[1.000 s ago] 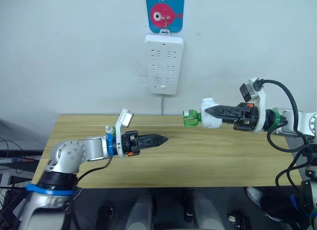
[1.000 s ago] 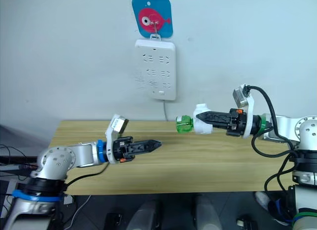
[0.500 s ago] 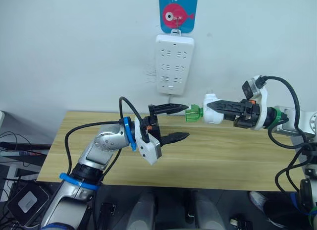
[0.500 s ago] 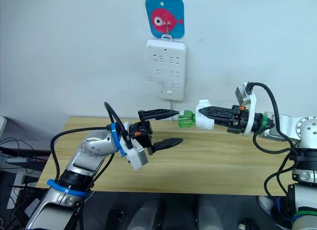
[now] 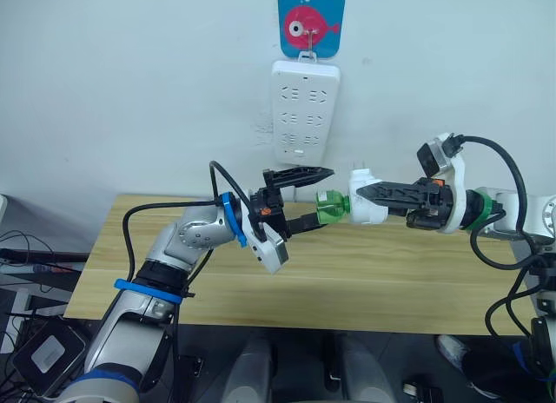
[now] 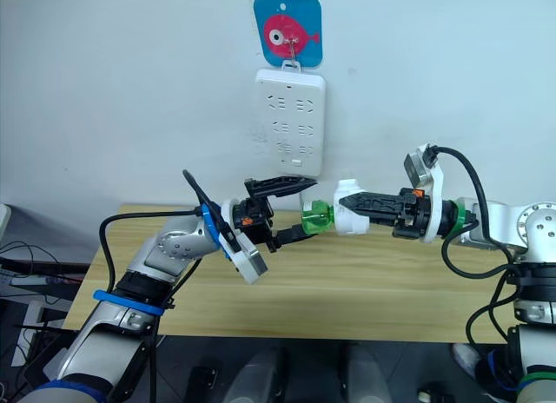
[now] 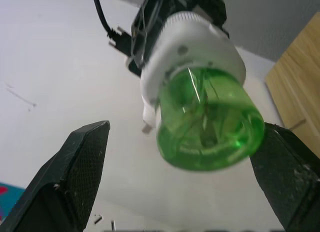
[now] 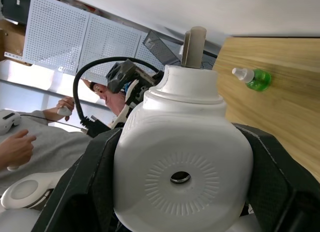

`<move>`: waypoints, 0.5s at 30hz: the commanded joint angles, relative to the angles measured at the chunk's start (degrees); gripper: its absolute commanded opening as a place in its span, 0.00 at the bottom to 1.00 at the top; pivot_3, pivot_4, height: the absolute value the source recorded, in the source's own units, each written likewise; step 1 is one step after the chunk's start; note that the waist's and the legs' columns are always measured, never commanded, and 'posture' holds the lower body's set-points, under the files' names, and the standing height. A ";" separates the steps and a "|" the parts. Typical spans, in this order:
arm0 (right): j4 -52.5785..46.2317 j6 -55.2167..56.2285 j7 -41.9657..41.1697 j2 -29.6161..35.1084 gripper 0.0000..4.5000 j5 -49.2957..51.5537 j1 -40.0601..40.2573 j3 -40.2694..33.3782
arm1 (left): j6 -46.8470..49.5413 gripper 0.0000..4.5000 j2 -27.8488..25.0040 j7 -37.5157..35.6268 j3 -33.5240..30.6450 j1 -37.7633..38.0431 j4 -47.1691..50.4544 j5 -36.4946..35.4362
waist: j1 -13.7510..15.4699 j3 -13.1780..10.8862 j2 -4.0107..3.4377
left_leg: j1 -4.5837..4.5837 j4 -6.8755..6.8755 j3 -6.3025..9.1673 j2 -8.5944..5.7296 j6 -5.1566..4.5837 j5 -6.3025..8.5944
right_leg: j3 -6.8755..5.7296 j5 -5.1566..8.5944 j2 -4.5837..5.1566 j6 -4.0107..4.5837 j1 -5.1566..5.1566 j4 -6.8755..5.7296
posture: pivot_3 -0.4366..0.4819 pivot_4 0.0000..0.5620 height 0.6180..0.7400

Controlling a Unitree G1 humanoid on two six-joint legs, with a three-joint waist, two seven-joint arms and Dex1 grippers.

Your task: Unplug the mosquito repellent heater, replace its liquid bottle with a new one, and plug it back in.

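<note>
Heater held in the air above the surface, green bottle between spread fingers

Above the wooden surface [image 5: 373, 281], the mosquito repellent heater [image 5: 366, 201] is pinched by the right tool [image 5: 363, 192], lifted clear of the wood and turned sideways so that its green liquid bottle [image 5: 330, 205] is pointed toward the left arm. The left tool [image 5: 322, 195] is held spread around that bottle, one black finger [image 5: 300, 174] above it and the other below; in the left wrist view a gap is seen only on the left side of the bottle [image 7: 210, 124]. A second small green bottle with a white cap [image 8: 252, 77] is seen standing on the surface in the right wrist view. Beyond the far edge, a white power strip [image 5: 302, 110] is hung on the wall beneath a blue fish hook [image 5: 310, 22].
</note>
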State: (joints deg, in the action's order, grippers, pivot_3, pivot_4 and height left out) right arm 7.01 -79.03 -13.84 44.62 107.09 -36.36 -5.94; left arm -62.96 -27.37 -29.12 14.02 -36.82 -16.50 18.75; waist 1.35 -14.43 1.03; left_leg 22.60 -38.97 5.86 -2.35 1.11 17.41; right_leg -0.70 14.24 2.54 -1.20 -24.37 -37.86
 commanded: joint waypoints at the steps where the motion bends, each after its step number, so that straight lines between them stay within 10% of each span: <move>1: -1.95 0.99 -0.47 0.96 0.68 2.47 -0.02 -0.49 | -1.45 0.99 -0.33 1.26 0.56 -0.83 1.29 -1.36 | 0.00 0.00 0.00 | 0.00 0.00 0.00 0.00 0.00 0.00 | 0.00 0.00 0.00 0.00 0.00 0.00 | 0.53 0.48 1.00; 4: -1.93 1.10 -0.60 1.06 0.68 2.45 -0.11 -0.26 | -1.75 0.99 -0.54 1.40 0.80 -1.03 1.21 -1.69 | 0.00 0.00 0.00 | 0.01 0.00 0.01 0.00 0.01 -0.01 | 0.00 0.00 0.00 0.00 0.00 0.01 | 0.53 0.48 1.00; 15: -2.99 0.87 -1.75 1.95 0.68 2.78 0.58 0.16 | -1.61 0.50 -1.29 0.33 3.17 -0.56 1.20 -4.49 | 0.00 0.00 0.00 | 0.01 0.00 0.03 0.00 0.01 -0.01 | -0.01 0.00 0.00 0.00 0.00 0.01 | 0.53 0.48 1.00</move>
State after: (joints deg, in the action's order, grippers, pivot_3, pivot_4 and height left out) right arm 6.30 -77.94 -14.40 45.65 107.78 -36.00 -5.44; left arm -64.22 -28.56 -29.06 16.89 -36.83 -16.57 16.89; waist 1.35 -14.44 1.03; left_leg 22.62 -38.97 5.89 -2.35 1.12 17.40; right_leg -0.71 14.24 2.54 -1.20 -24.37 -37.85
